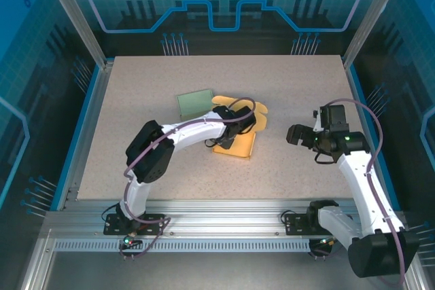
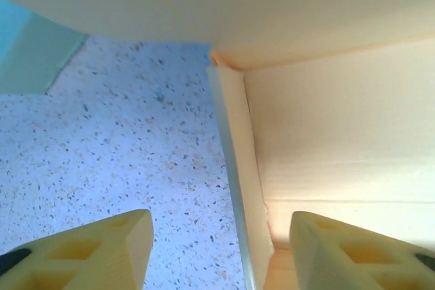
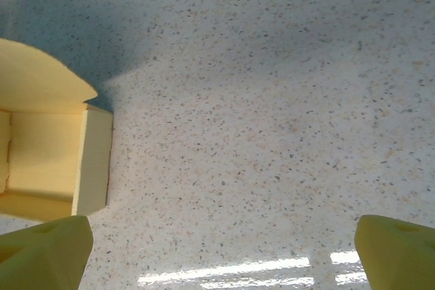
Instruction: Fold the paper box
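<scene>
The yellow paper box lies partly folded at the table's middle, its rounded flap spread behind it. My left gripper hangs low over the box, open; in the left wrist view its fingertips straddle the box's upright side wall, one tip outside over the table, the other inside over the box floor. My right gripper hovers to the right of the box, open and empty. The right wrist view catches the box corner at the left edge.
A flat green card lies just behind and left of the box. Bare speckled tabletop surrounds both. Metal frame posts and blue panels enclose the table.
</scene>
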`<control>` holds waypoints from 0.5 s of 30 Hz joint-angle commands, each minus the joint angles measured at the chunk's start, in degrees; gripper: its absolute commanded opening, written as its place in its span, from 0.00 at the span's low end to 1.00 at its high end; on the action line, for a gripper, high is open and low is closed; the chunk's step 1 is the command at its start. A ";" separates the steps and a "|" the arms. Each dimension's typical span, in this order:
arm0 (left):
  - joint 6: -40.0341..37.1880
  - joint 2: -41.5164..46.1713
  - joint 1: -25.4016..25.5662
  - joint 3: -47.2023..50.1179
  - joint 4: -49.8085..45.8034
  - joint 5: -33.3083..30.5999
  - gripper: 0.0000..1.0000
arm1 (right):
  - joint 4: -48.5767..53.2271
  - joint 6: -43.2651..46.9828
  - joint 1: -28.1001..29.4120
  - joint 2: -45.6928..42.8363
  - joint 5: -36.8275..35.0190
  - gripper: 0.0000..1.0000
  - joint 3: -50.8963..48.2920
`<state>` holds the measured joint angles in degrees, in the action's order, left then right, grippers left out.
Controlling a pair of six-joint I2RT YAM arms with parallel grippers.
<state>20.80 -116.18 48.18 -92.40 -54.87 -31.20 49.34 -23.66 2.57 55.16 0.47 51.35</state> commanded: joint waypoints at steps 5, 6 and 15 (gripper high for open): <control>-1.20 8.44 1.25 -1.24 0.34 0.56 0.64 | -3.38 3.05 0.10 0.11 7.50 1.00 -0.02; -1.64 9.72 1.15 -0.17 1.80 0.49 0.66 | -3.90 3.25 0.56 0.36 7.97 1.00 -0.02; -18.83 24.94 -8.13 17.11 26.60 6.37 0.70 | -9.48 4.93 9.82 3.99 2.35 1.00 2.18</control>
<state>10.81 -94.59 44.36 -79.61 -39.31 -29.36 43.33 -20.58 10.09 57.93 4.58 51.48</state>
